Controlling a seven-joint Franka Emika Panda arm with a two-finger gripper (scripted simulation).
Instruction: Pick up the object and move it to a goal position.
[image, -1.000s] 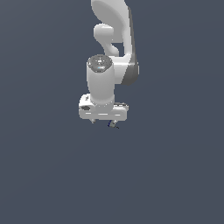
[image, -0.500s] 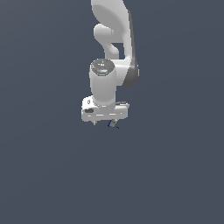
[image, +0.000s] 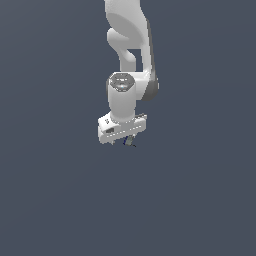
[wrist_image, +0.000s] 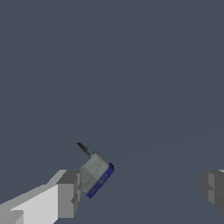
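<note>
The object is a tiny grey block with a dark blue edge and a thin dark stub at one end. In the wrist view it lies tilted, right beside one grey finger. The other finger stands far off across a wide gap. My gripper is open, and the object fills only a small part of the gap. In the exterior view the object shows as a small dark bluish speck just under the white hand, where my gripper points downward.
The white-grey arm comes down from the upper edge of the exterior view. A plain dark blue-grey surface lies all around it. No other object shows.
The hand has turned about its wrist and now sits tilted in the exterior view. The object stays at about the same spot under it.
</note>
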